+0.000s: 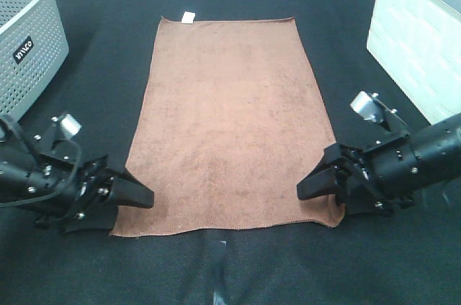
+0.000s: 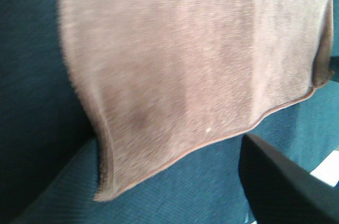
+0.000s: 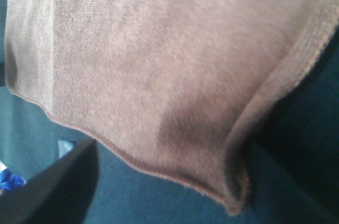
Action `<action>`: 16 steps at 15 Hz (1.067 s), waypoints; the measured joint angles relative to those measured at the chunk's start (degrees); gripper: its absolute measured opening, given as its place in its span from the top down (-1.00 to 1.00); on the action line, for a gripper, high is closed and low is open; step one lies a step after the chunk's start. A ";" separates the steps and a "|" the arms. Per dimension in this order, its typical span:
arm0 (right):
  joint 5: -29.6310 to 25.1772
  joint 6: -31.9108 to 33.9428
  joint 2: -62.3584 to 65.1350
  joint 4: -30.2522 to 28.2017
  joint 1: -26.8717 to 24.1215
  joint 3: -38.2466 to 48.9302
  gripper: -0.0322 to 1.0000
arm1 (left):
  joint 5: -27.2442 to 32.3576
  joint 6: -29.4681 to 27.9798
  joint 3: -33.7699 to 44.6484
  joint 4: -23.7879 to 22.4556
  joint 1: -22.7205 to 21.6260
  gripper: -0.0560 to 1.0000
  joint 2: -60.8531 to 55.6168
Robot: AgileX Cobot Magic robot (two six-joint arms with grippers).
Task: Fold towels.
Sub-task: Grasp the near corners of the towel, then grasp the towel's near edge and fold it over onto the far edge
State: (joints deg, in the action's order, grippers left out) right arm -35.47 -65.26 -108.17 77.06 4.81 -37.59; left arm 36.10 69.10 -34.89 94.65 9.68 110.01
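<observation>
The rust-brown towel [image 1: 232, 121] lies spread flat on the black table, with its small white tag [image 1: 189, 17] on the far short edge. My left gripper [image 1: 140, 197] sits low at the towel's near left corner, jaws apart. In the left wrist view that corner [image 2: 108, 189] lies between the fingers, and one dark finger [image 2: 280, 181] shows. My right gripper [image 1: 308, 188] sits low at the near right corner, jaws apart. In the right wrist view the corner [image 3: 235, 200] lies beside a dark finger [image 3: 53, 184]. Neither gripper holds the cloth.
A grey perforated basket [image 1: 25, 34] stands at the far left. A white brick-patterned box or wall [image 1: 418, 45] stands at the far right. The black table cloth [image 1: 230, 269] surrounds the towel, with a small pale mark near the front edge.
</observation>
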 joint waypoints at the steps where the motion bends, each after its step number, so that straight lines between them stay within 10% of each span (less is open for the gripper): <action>1: 0.57 1.15 -0.17 -0.11 0.11 -0.06 -0.28 | -0.11 -1.09 -0.34 0.17 0.29 -0.28 0.46; 6: 5.44 13.01 -0.40 -8.54 0.17 -0.46 0.86 | -2.23 -0.74 -0.40 -0.92 0.40 0.82 1.49; 13: 4.76 18.56 3.84 -13.64 0.17 -0.52 0.94 | -2.75 -3.27 -0.29 -6.93 0.40 0.89 -2.23; 16: 2.23 24.52 7.68 -20.00 0.17 -0.46 0.94 | -3.15 -11.92 -0.23 -18.16 0.40 0.89 -7.05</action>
State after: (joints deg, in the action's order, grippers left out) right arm -33.23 -40.74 -100.50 57.07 4.98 -38.04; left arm 32.95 57.18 -35.12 76.49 10.08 102.96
